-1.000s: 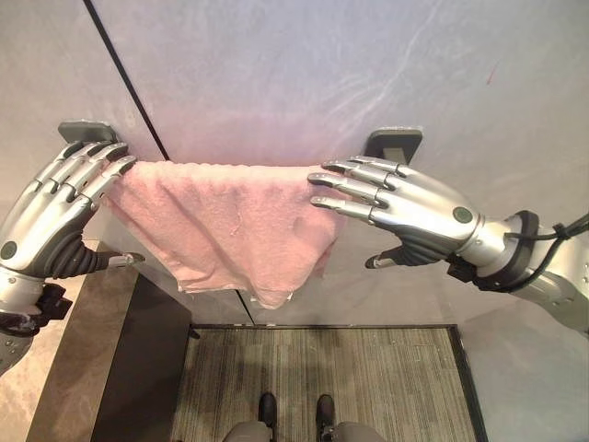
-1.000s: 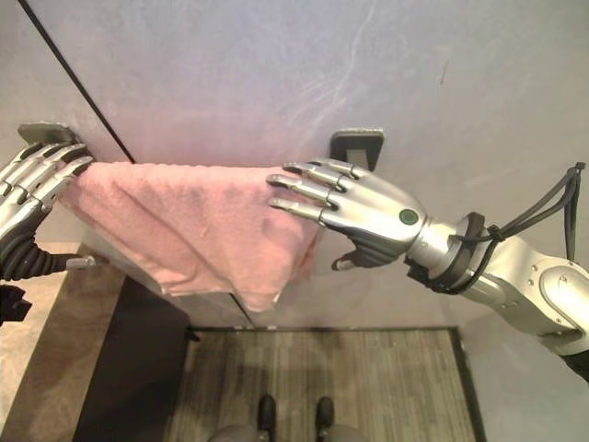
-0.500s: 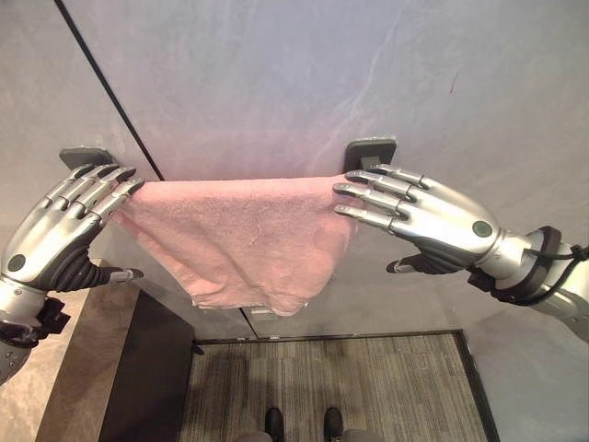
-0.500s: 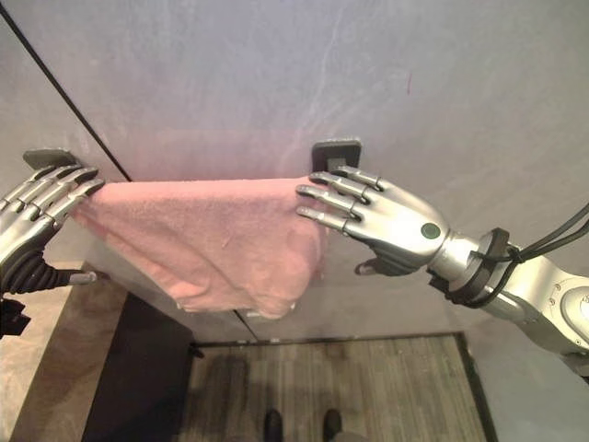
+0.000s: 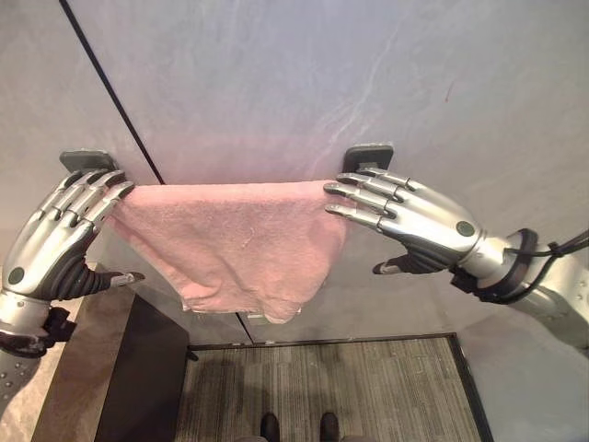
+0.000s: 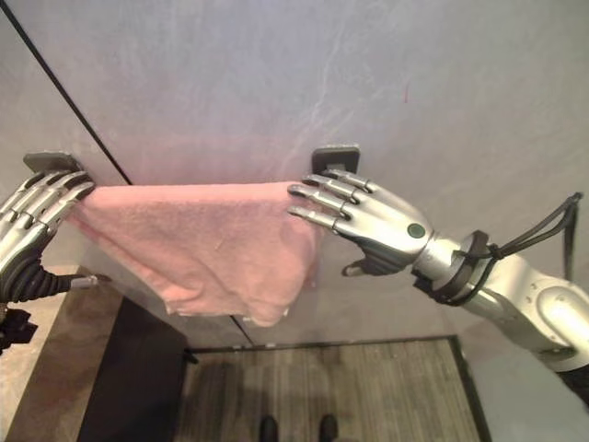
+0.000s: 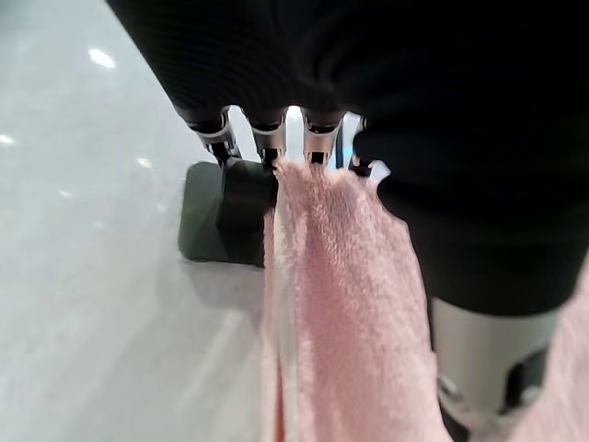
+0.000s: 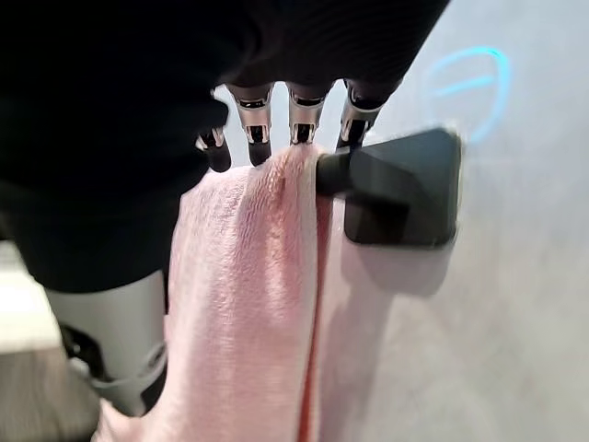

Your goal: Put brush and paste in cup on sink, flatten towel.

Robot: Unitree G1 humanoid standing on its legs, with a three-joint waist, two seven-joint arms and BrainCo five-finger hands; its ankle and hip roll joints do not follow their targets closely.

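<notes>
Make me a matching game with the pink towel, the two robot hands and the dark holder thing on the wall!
Things:
1. pink towel
2. left hand
3. right hand
4. dark wall bracket

Places or states:
A. fixed to the grey wall, just above the right hand's fingers
B. straight fingers resting on the towel's left end
C. draped over the bar, its lower edge hanging uneven
D. straight fingers resting on the towel's right end

Pairs: 1-C, 2-B, 3-D, 4-A
</notes>
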